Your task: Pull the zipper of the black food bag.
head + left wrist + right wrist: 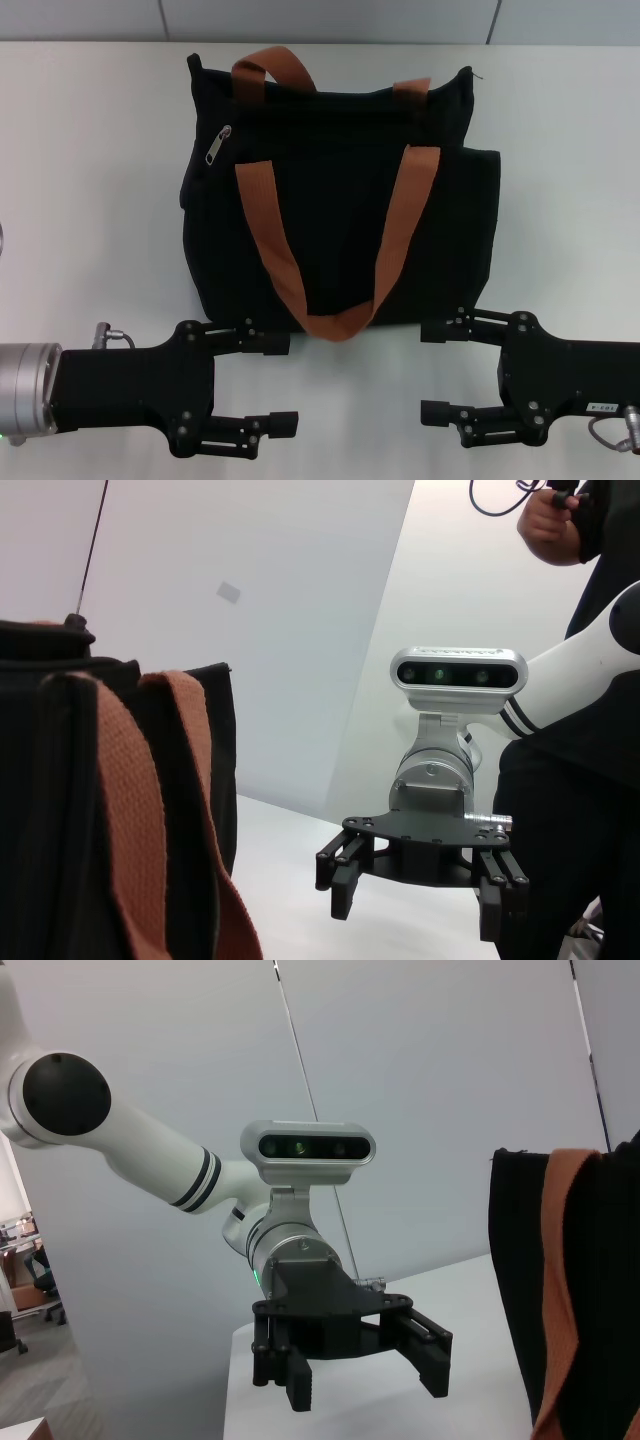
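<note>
- Two black grippers sit at the near edge of the white table (90, 200), both clear of the black food bag (340, 180) and touching nothing.
- The bag is a boxy tote of matte black woven fabric, standing upright at the middle of the table, its top edge up.
- Its two wide handles are orange-brown webbing with a visible ribbed weave; the near handle (330, 250) hangs in a long U over the bag's face, its bottom curve running just past the near edge, while the far handle (270, 68) arches over the top edge.
- The zipper (217, 145) is a small silver metal tab, slim and oblong, lying slanted at the left end of the black track near the bag's upper left corner.
- The left gripper (285, 382) reaches in from the left, level with the table, fingers pointing right and spread wide apart; its upper finger ends just beside the handle's lowest curve.
- The right gripper (433, 372) mirrors it from the right, fingers pointing left and equally spread, near the bag's near right corner.
- Each gripper has blocky, bolted black links below a silver cylindrical wrist.
</note>
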